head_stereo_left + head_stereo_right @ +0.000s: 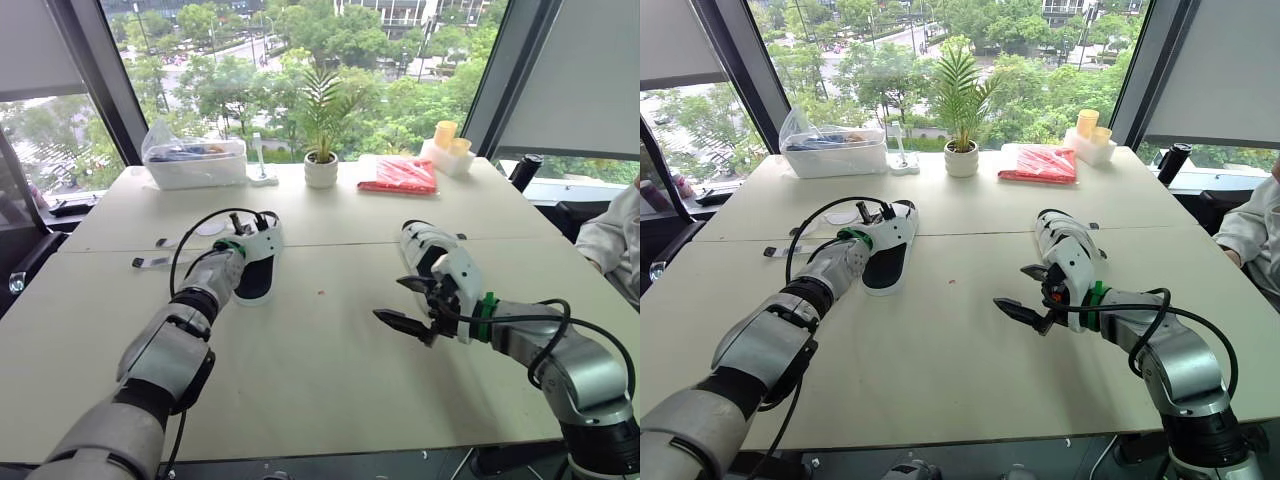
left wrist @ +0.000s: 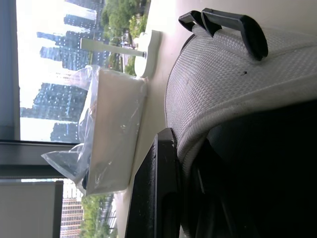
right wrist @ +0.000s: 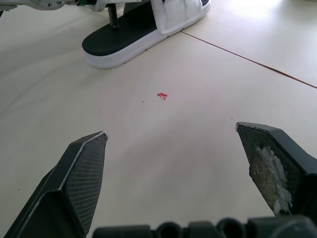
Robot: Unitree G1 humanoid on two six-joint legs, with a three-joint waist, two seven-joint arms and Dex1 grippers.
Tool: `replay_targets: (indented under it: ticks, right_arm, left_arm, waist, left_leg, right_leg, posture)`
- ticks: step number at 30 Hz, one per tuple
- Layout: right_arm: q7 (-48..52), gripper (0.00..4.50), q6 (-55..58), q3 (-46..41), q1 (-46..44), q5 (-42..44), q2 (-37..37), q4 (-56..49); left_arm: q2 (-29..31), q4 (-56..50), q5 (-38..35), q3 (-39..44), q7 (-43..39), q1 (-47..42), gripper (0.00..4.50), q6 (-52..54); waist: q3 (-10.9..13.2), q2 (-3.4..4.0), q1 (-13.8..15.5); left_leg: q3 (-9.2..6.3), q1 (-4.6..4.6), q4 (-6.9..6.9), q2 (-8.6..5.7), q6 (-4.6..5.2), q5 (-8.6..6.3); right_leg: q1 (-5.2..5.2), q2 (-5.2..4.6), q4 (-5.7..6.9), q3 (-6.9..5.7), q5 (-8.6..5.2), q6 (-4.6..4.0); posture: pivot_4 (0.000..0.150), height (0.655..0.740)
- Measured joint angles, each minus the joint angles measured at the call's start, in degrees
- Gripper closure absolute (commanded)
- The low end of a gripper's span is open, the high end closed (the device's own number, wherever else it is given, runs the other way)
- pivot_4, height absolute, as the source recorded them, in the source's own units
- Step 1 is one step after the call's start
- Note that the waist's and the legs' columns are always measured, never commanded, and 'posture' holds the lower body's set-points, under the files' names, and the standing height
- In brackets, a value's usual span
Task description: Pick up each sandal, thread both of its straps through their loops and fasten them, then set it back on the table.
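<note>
right gripper (image 1: 390, 300) gapes wide, empty; left gripper (image 1: 252, 225), hold impossible to tell, sits at the white mesh-strapped, black-soled sandal (image 1: 255, 275); a shallow pinch may slip.

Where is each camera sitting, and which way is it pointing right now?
Head eyes: look forward and down over the table; left gripper and right gripper show.
Left wrist: pressed close to the left sandal, plastic box beyond; part of its gripper shows.
Right wrist: faces across the table toward the left sandal; its open fingers show.
Shared by all: that sandal.
</note>
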Motion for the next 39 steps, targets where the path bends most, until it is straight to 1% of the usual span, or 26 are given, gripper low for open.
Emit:
replay_targets:
  ticks: [3, 5, 8, 10, 11, 13, 16, 17, 19, 21, 25, 30, 35, 38, 39]
  right_arm:
    - [-0.51, 0.0, 0.0, -0.01, 0.11, 0.37, -0.28, -0.01]
    - [-0.62, 0.0, 0.0, -0.03, 0.31, 0.48, -0.56, -0.01]
    - [-0.53, 0.0, 0.06, -0.65, 0.23, 1.61, -0.99, 0.0]
    - [-0.39, 0.0, 0.13, -2.67, -0.05, 2.66, -2.59, 0.43]
    - [-0.38, 0.0, 0.15, -3.91, -0.56, 2.94, -3.4, 1.17]
    - [-0.33, 0.0, 0.19, -6.78, -1.88, 4.34, -4.33, 2.61]
    - [-0.15, 0.0, 0.27, -10.88, -4.18, 6.58, -5.5, 5.65]
    - [-0.18, 0.0, 0.24, -11.71, -4.88, 7.02, -5.83, 6.42]
    - [-0.3, 0.0, 0.18, -11.94, -5.69, 7.24, -6.31, 7.45]
    - [-0.56, 0.0, 0.18, -12.07, -5.93, 7.87, -6.39, 8.06]
    - [-1.27, 0.0, 0.19, -12.33, -5.9, 8.94, -6.39, 8.09]
    - [-2.22, 0.0, 0.19, -12.29, -4.87, 9.35, -6.38, 7.1]
    - [-3.12, 0.0, -0.3, -11.06, -4.3, 9.2, -6.37, 6.99]
    - [-3.73, 0.0, -0.55, -10.98, -4.3, 9.22, -6.36, 6.98]
    - [-3.86, 0.0, -0.64, -10.96, -4.3, 9.24, -6.35, 6.97]
  left_arm:
    - [0.19, -0.24, -0.95, 0.18, -0.9, 0.38, 4.48, -4.97]
    - [0.87, -1.89, -2.05, 0.21, -3.01, 1.21, 4.48, -11.37]
    - [1.43, -5.77, -2.52, -0.27, -6.53, 2.66, 4.48, -21.01]
    - [2.79, -9.13, -3.9, -0.89, -11.42, 3.65, 4.48, -30.38]
    - [3.24, -10.39, -4.55, -1.05, -13.89, 3.94, 4.48, -33.96]
    - [4.24, -12.28, -5.49, -1.33, -18.15, 4.39, 4.48, -40.16]
    - [6.67, -15.03, -9.37, -3.86, -26.84, 6.3, 4.48, -54.13]
    - [6.86, -15.84, -11.26, -5.2, -29.9, 7.3, 4.48, -58.35]
    - [6.93, -16.41, -13.46, -7.58, -34.18, 8.3, 4.48, -63.58]
    - [7.53, -16.84, -15.53, -9.71, -37.47, 8.35, 4.48, -67.36]
    - [9.46, -18.3, -19.43, -12.14, -40.28, 8.33, 4.48, -73.25]
    - [9.38, -19.93, -20.09, -13.69, -40.62, 8.33, 4.48, -77.81]
    - [8.44, -20.37, -17.09, -14.4, -40.76, 8.33, 4.48, -78.42]
    - [8.45, -20.31, -15.71, -14.7, -40.95, 8.38, 3.5, -77.25]
    - [8.54, -20.37, -15.69, -14.71, -41.2, 8.53, 2.98, -76.62]
  waist:
    - [0.01, -0.01, 0.1]
    - [0.02, -0.03, 0.21]
    - [0.02, -0.04, -0.03]
    - [0.02, -0.04, -0.08]
    - [0.02, -0.04, -0.13]
    - [0.02, -0.04, -0.34]
    - [0.01, -0.01, -0.55]
    - [0.01, -0.01, -0.47]
    - [0.01, -0.01, -0.33]
    - [0.01, -0.01, -0.24]
    - [0.01, -0.01, -0.24]
    - [0.01, -0.01, -0.16]
    - [0.01, -0.01, -0.32]
    - [0.01, -0.01, -0.46]
    - [0.01, -0.01, -0.46]
  left_leg:
    - [0.0, -0.03, 0.0, -0.09, 0.0, 0.0]
    - [0.0, -0.17, 0.04, -0.12, 0.01, -0.01]
    - [0.02, -0.62, 0.14, -0.12, 0.0, 0.0]
    - [0.07, -0.91, 0.15, -0.12, -0.28, 0.17]
    - [0.11, -0.92, 0.14, -0.12, -0.3, 0.18]
    - [0.17, -0.9, 0.09, -0.08, -0.29, 0.18]
    - [0.18, -0.88, 0.06, -0.04, -0.07, 0.05]
    - [0.18, -0.88, 0.07, -0.04, -0.06, 0.04]
    - [0.18, -0.9, 0.12, -0.04, 0.0, 0.02]
    - [0.18, -0.9, 0.14, -0.05, 0.04, 0.01]
    - [0.18, -0.89, 0.16, -0.05, 0.05, 0.01]
    - [0.17, -0.9, 0.21, -0.06, 0.08, 0.01]
    - [0.19, -0.88, 0.23, -0.07, 0.13, 0.03]
    - [0.19, -0.88, 0.23, -0.06, 0.14, 0.04]
    - [0.19, -0.87, 0.24, -0.06, 0.14, 0.04]
  right_leg:
    - [0.0, -0.13, -0.01, -0.01, -0.01, 0.02]
    - [-0.11, -0.17, -0.02, -0.02, -0.01, 0.03]
    - [-0.53, -0.17, -0.01, 0.0, 0.04, 0.08]
    - [-0.84, -0.18, 0.02, 0.02, 0.05, 0.07]
    - [-0.87, -0.2, 0.03, 0.03, 0.05, 0.07]
    - [-0.91, -0.19, 0.03, 0.07, 0.06, 0.07]
    - [-0.93, -0.22, 0.03, 0.09, 0.06, 0.06]
    - [-0.93, -0.23, 0.03, 0.09, 0.06, 0.05]
    - [-0.92, -0.23, 0.04, 0.09, 0.07, 0.03]
    - [-0.91, -0.23, 0.06, 0.09, 0.09, 0.02]
    - [-0.9, -0.19, 0.09, 0.09, 0.09, 0.03]
    - [-0.87, -0.16, 0.1, 0.09, 0.09, 0.04]
    - [-0.86, -0.11, 0.14, 0.08, 0.09, 0.05]
    - [-0.86, -0.1, 0.16, 0.07, 0.09, 0.05]
    - [-0.85, -0.1, 0.16, 0.07, 0.09, 0.05]
  posture:
    - [0.15, 0.74]
    - [0.15, 0.74]
    - [0.15, 0.74]
    - [0.15, 0.74]
    - [0.15, 0.74]
    - [0.15, 0.74]
    - [0.15, 0.74]
    - [0.15, 0.74]
    - [0.15, 0.74]
    - [0.15, 0.74]
    - [0.15, 0.74]
    - [0.15, 0.74]
    - [0.15, 0.74]
    - [0.15, 0.74]
    - [0.15, 0.74]
